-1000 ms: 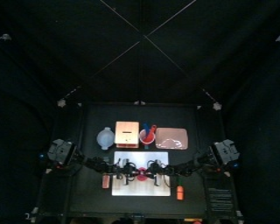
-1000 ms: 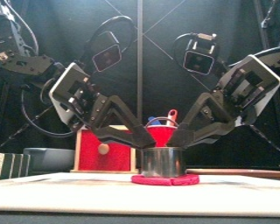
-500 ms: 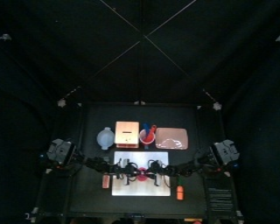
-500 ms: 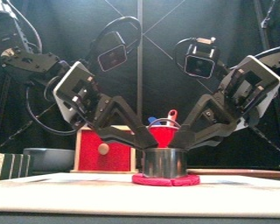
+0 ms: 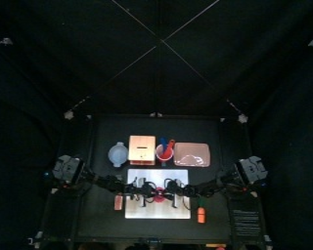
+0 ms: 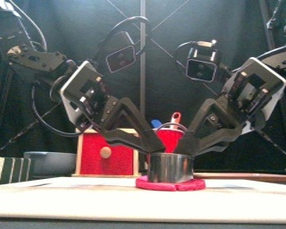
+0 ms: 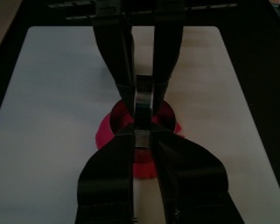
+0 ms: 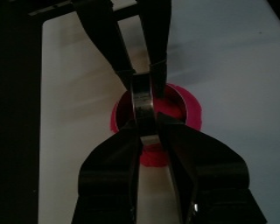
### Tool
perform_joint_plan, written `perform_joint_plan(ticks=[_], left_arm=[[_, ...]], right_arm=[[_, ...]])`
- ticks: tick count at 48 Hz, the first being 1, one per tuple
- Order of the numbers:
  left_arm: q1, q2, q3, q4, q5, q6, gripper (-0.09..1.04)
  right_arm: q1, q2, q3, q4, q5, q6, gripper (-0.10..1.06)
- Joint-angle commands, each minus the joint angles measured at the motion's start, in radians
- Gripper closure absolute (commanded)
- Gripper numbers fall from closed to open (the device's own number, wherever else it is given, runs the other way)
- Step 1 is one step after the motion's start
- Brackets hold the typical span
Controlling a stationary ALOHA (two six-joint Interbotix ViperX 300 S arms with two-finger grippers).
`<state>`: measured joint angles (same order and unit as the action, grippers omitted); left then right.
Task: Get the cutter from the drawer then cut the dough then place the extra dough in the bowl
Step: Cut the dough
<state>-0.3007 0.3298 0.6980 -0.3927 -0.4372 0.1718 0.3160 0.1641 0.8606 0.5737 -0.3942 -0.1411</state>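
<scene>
Two grippers bore on the cutter [image 6: 170, 166], which stood on the dough [image 6: 170, 184] on the white board [image 6: 62, 185]. The left gripper [image 7: 140, 109], leaning further in than a second earlier, and the right gripper [image 8: 146, 107] each pinched its handle, jaws nearly together. The cut looked under way. Behind, the bowl [image 5: 116, 152] showed no dough, and toy knives stood in the cup [image 6: 171, 136].

L gripper [image 6: 148, 152], R gripper [image 6: 191, 150] low, pinched
</scene>
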Motion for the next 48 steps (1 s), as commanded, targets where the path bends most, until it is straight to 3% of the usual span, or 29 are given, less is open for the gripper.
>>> perform_joint_plan(ticks=[1,14,30,48], left_arm=[[-0.071,0.055,-0.009,-0.008,0.054,-0.009,0.47],[-0.098,0.069,-0.003,-0.069,0.081,-0.009,0.47],[-0.115,0.063,0.012,-0.133,0.166,-0.009,0.49],[-0.118,0.061,0.018,-0.146,0.222,-0.008,0.56]], right_arm=[[0.009,0.028,0.0,-0.002,0.035,0.003,0.36],[0.006,0.018,-0.006,-0.009,0.041,0.0,0.36],[0.0,0.015,-0.037,-0.064,0.058,0.0,0.36],[-0.003,0.003,-0.028,-0.067,0.074,0.0,0.36]])
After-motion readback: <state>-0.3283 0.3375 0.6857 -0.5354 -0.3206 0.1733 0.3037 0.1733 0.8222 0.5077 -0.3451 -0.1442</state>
